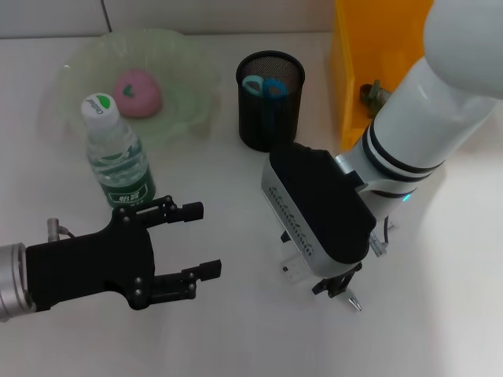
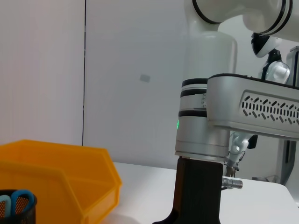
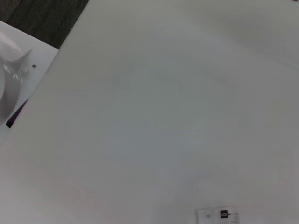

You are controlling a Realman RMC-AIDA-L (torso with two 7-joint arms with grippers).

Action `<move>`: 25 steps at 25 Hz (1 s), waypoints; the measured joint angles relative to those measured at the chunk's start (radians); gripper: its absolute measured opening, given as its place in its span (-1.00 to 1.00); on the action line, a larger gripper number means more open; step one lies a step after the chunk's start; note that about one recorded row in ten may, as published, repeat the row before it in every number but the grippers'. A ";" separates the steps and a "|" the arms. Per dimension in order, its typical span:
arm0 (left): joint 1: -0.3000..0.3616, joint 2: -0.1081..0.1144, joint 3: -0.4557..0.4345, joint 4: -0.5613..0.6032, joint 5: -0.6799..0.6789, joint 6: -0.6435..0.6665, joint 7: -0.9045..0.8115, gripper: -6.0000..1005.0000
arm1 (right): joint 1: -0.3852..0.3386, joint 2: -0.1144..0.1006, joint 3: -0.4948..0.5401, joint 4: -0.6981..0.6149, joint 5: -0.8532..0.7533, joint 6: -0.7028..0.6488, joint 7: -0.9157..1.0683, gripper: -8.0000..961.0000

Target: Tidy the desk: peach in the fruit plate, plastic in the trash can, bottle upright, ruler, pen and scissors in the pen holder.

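Black left gripper (image 1: pixel 196 243) fingers spread wide beside the bottle (image 1: pixel 118 157); right gripper (image 1: pixel 339 289) (mostly hidden) open and empty.

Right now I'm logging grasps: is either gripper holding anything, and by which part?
The left gripper is open and empty, beside the upright bottle. The right gripper points down at the table, also open and empty.

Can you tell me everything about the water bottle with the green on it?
The water bottle is small, clear plastic, with a white cap bearing a green logo and a green label around its lower body. It stands upright on the white table, just in front of the pale green fruit plate that holds the pink peach. The left gripper, black with open fingers, sits close by, nearer the robot, not touching it.
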State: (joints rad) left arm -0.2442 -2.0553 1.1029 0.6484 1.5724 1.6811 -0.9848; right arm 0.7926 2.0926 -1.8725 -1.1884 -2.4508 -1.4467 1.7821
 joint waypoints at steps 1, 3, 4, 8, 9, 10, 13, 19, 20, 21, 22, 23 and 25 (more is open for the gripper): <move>0.000 0.000 0.000 0.000 0.000 0.000 0.000 0.53 | 0.006 0.000 -0.006 0.013 0.006 0.002 0.005 0.63; 0.001 -0.001 0.000 0.000 0.000 0.000 0.001 0.53 | 0.010 0.000 -0.009 0.020 0.009 0.002 0.009 0.61; 0.002 -0.001 0.000 0.001 0.000 0.000 0.002 0.53 | 0.014 0.000 -0.010 0.027 0.009 0.003 0.013 0.60; 0.002 0.001 0.000 0.001 0.000 0.000 0.000 0.53 | 0.023 0.000 -0.012 0.041 0.010 0.010 0.027 0.57; 0.002 0.001 0.000 0.001 0.000 0.000 0.000 0.53 | 0.023 0.000 -0.013 0.042 0.010 0.012 0.029 0.56; 0.002 0.002 0.000 0.001 0.000 0.000 0.000 0.53 | 0.023 0.000 -0.013 0.043 0.010 0.014 0.030 0.55; 0.002 0.002 0.000 0.001 0.000 0.001 0.000 0.53 | 0.023 0.000 -0.012 0.045 0.010 0.017 0.033 0.35; 0.002 0.003 0.000 0.001 0.000 0.001 0.000 0.53 | 0.023 0.000 -0.012 0.046 0.010 0.017 0.038 0.21; 0.002 0.003 0.000 0.001 0.000 0.000 0.000 0.53 | 0.023 0.000 -0.012 0.046 0.010 0.017 0.038 0.21; 0.002 0.002 0.000 0.000 0.000 0.000 0.000 0.53 | 0.024 0.000 -0.011 0.049 0.010 0.017 0.039 0.21; 0.000 0.002 0.000 0.000 0.000 -0.001 0.000 0.53 | 0.025 0.000 -0.011 0.054 0.010 0.018 0.039 0.21; 0.000 0.002 0.000 0.000 0.000 -0.001 0.000 0.53 | 0.025 0.000 -0.011 0.054 0.010 0.018 0.039 0.21; -0.001 0.002 0.000 0.000 0.000 -0.001 0.000 0.53 | 0.032 0.000 -0.011 0.066 0.009 0.019 0.042 0.21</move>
State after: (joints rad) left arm -0.2454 -2.0535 1.1028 0.6489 1.5723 1.6799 -0.9849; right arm 0.8242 2.0923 -1.8836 -1.1219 -2.4415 -1.4278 1.8244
